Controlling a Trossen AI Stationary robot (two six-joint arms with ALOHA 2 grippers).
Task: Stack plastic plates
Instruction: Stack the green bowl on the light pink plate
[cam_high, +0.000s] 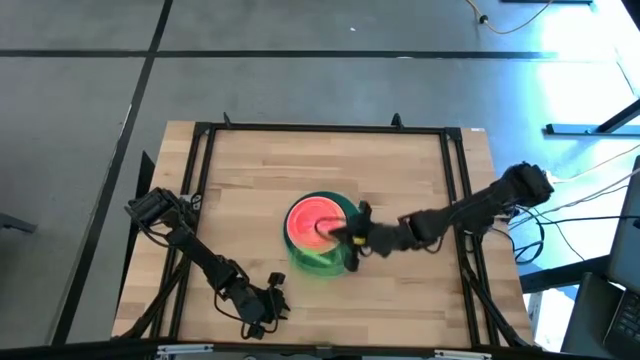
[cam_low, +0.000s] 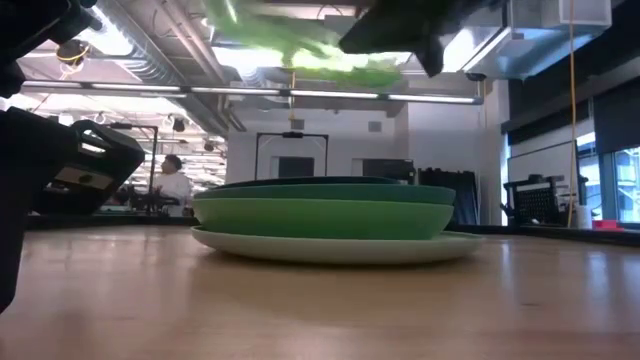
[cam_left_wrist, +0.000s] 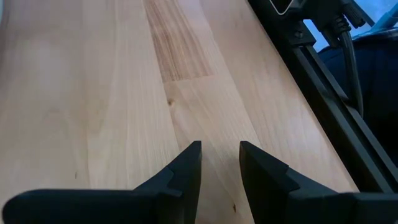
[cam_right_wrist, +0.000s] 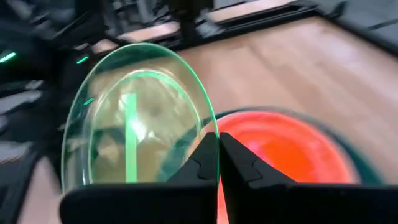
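A stack of plates sits mid-table: a pale large plate at the bottom, green and teal ones above it, and a pink-red plate on top. My right gripper hovers over the stack's right side, shut on a translucent lime plate that is lifted above the stack. My left gripper waits open over bare wood near the table's near edge, left of the stack. My right gripper pinches the lime plate's rim between its two fingers, coming from the table's right side. The plate is lifted clear above the stack and held tilted, extending away from the fingers toward the left.
A black metal frame runs around the table top, and its rail lies beside my left gripper. Bare wood surrounds the stack on all sides. A person is far off in the room behind.
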